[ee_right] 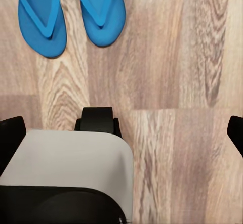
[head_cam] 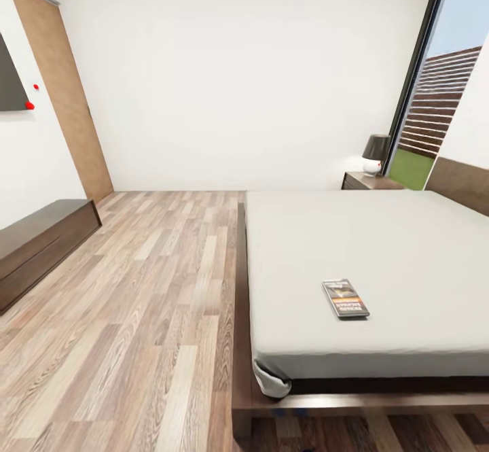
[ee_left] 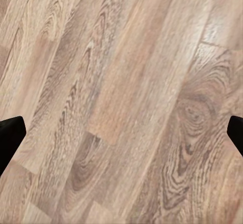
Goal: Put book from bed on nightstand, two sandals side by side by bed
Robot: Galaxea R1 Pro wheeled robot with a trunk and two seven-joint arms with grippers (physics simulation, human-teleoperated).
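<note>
The book [head_cam: 346, 298] lies flat on the bed [head_cam: 380, 248], near the foot edge and toward the floor-side edge, long axis running roughly across the bed's width, slightly skewed. It sits ahead and to the right of centre in the head view, so the right arm is judged the nearer one for the pick. It is a thin paperback, dark cover, orange band, pale lettering too small to read; being so thin and flat on the mattress, it will probably need a grip from an edge. The nightstand [head_cam: 367, 181] stands at the far head end of the bed beside the window, with a lamp [head_cam: 375, 153] on top, well apart from the book. The left gripper [ee_left: 121, 135] hangs over bare plank floor [head_cam: 136, 302], black fingertips [ee_left: 10, 135] at both picture edges, spread wide, nothing between them. The right gripper [ee_right: 121, 133] is likewise wide and empty, over the floor and part of the robot's own grey-and-black body. The two sandals [ee_right: 71, 14] show in the right wrist view: bright blue flip-flops, side by side on the planks, near each other but not touching, roughly parallel. Whether they sit next to the bed cannot be told from that view.
</note>
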